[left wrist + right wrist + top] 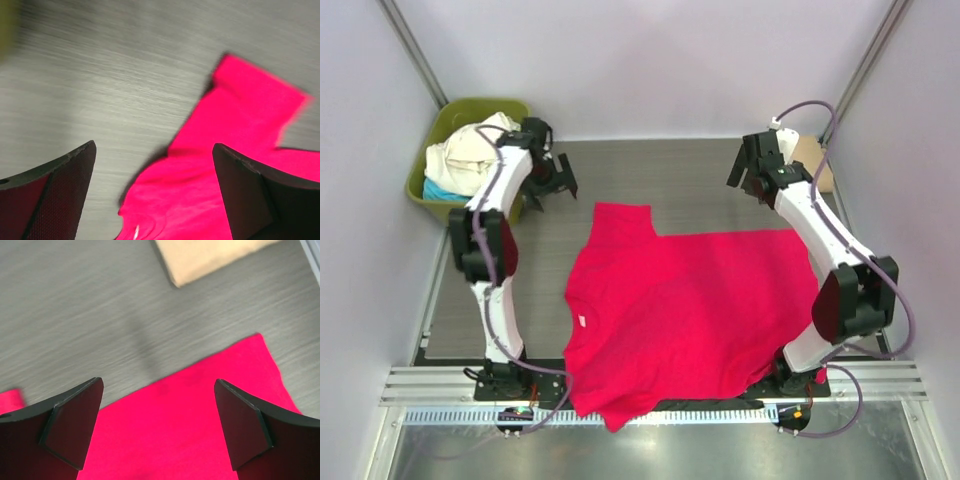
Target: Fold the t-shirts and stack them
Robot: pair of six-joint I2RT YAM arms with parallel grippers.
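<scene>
A crimson-red t-shirt (690, 310) lies spread flat on the grey table, collar to the left, and its near hem hangs over the front edge. One sleeve (255, 95) points to the back. My left gripper (552, 180) hovers above the table just behind and left of that sleeve, open and holding nothing (154, 147). My right gripper (752, 170) hovers over the shirt's far right edge (190, 430), open and holding nothing (157, 382). A folded tan t-shirt (210, 257) lies at the back right, partly behind the right arm (815, 160).
An olive-green tub (442, 122) stands at the back left corner and holds cream-white cloth (470, 150) and a bit of teal cloth (438, 190). Walls close in on three sides. A metal rail (650, 385) runs along the front edge.
</scene>
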